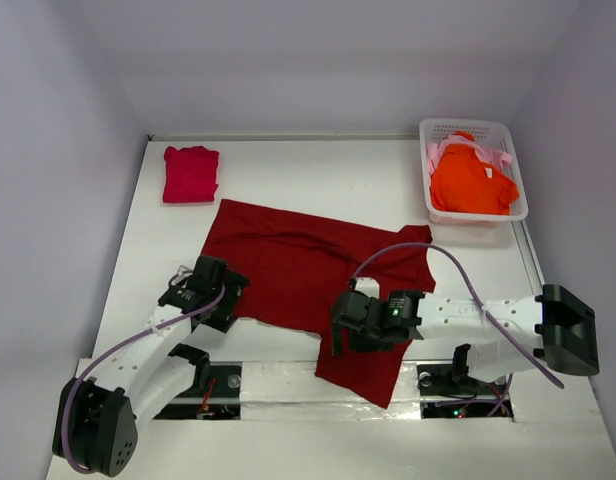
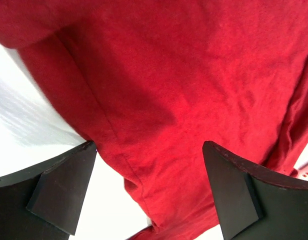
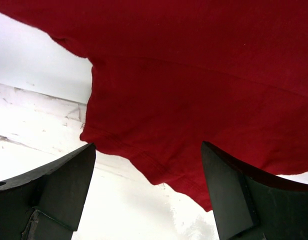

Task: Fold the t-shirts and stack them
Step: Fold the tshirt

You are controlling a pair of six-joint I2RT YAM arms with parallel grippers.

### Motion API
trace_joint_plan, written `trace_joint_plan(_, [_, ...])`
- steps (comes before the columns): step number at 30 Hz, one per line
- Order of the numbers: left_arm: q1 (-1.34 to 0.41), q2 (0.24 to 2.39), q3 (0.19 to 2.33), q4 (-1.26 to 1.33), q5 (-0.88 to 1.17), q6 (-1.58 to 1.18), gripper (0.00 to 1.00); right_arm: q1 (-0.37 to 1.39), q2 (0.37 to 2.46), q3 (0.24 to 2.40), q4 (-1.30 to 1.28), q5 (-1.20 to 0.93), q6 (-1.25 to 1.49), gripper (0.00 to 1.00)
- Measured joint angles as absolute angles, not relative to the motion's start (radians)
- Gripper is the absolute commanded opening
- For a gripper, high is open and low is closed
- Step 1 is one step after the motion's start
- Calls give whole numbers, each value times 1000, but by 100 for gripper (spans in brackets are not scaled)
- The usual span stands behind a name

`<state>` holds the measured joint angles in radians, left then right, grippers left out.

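Dark red t-shirt [image 1: 288, 260] lies spread; left hand [image 2: 148, 152] and right hand [image 3: 148, 150] gape over its edges.

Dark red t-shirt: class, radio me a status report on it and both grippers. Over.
Left gripper open, right gripper open. Dark red t-shirt spread out under both, unfolded. Nothing blocking it.

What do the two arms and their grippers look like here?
The left arm and the right arm have white links, black joint housings and a purple cable looping along each. The left gripper and right gripper are black, with broad wedge-shaped fingers. A small green light shows on the right wrist.
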<state>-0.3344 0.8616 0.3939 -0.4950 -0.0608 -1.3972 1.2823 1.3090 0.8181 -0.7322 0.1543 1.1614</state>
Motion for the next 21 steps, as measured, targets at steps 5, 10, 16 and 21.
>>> trace_joint_plan(5, [-334, 863, 385, -475, -46, -1404, 79, 1269, 1309, 818, -732, 158, 1147, 90])
trace_joint_plan(10, [-334, 862, 367, -446, -26, -1415, 65, 1262, 1309, 818, -731, 158, 1136, 90])
trace_joint_plan(16, [-334, 859, 347, -427, -12, -1423, 48, 1252, 1309, 817, -731, 158, 1129, 90])
trace_joint_plan(21, [-334, 855, 335, -427, -12, -1423, 31, 1250, 1307, 816, -732, 159, 1129, 90])
